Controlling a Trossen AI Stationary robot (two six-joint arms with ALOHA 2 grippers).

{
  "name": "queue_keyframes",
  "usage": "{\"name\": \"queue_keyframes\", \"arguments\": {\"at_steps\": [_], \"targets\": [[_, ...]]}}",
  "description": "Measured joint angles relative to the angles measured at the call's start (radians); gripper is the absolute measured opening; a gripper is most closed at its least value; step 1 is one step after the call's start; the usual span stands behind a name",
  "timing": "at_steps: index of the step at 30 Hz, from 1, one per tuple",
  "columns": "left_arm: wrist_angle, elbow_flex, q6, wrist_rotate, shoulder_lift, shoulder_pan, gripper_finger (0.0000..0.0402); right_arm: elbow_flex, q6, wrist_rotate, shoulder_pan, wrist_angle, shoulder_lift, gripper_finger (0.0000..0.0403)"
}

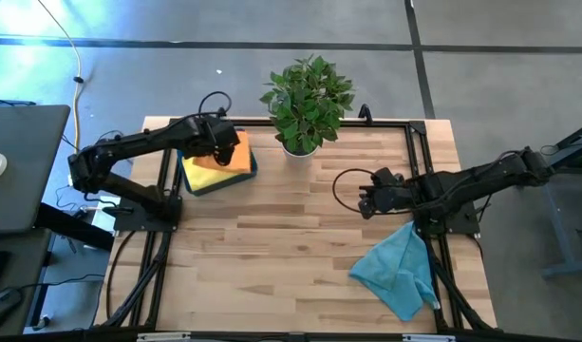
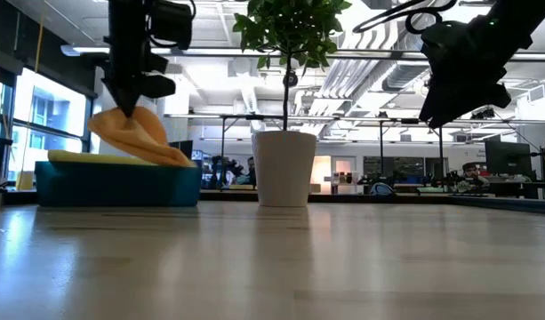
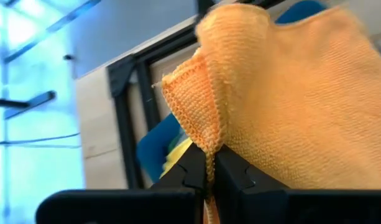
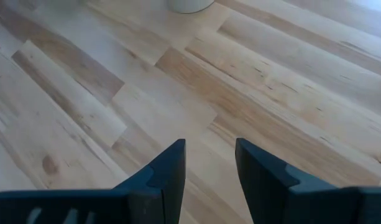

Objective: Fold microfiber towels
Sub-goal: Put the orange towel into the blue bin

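Observation:
A blue tray (image 1: 220, 180) at the table's far left holds a yellow towel (image 1: 207, 173) with an orange towel (image 1: 235, 152) on top. My left gripper (image 1: 220, 142) is over the tray, shut on the orange towel (image 2: 134, 133). A teal-blue towel (image 1: 397, 266) lies crumpled flat on the table near the right front. My right gripper (image 1: 365, 201) hangs open and empty above bare table, right of centre, just beyond the teal towel. My left gripper pinches a stitched edge of the orange towel (image 3: 206, 134) between its two fingers, coming from above and pointing down. The edge is bunched into several layers. The lifted part stands above the tray while the towel's lower part (image 2: 170, 156) droops onto the tray.
A potted green plant in a white pot (image 1: 300, 142) stands at the far middle of the table. Black frame rails (image 1: 419, 161) run along the table's sides. Bare wood lies in the table's middle (image 1: 291, 247).

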Motion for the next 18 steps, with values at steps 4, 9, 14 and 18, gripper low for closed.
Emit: {"name": "queue_keyframes", "arguments": {"at_steps": [4, 9, 14, 18], "targets": [[-0.072, -0.006, -0.073, -0.017, 0.0, -0.022, 0.0005, 0.0, 0.0, 0.0, -0.007, 0.0, 0.0, 0.0133], [-0.083, -0.056, -0.126, 0.018, 0.0, -0.05, 0.0005, 0.0, 0.0, -0.005, -0.006, 0.0, 0.0, 0.0133], [-0.099, -0.092, -0.188, 0.034, 0.0, -0.083, 0.0016, 0.0, 0.0, -0.014, -0.006, 0.0, 0.0, 0.0133], [-0.142, -0.097, -0.232, 0.053, 0.0, -0.103, 0.0027, 0.0, 0.0, -0.02, -0.006, 0.0, 0.0, 0.0133]]}}
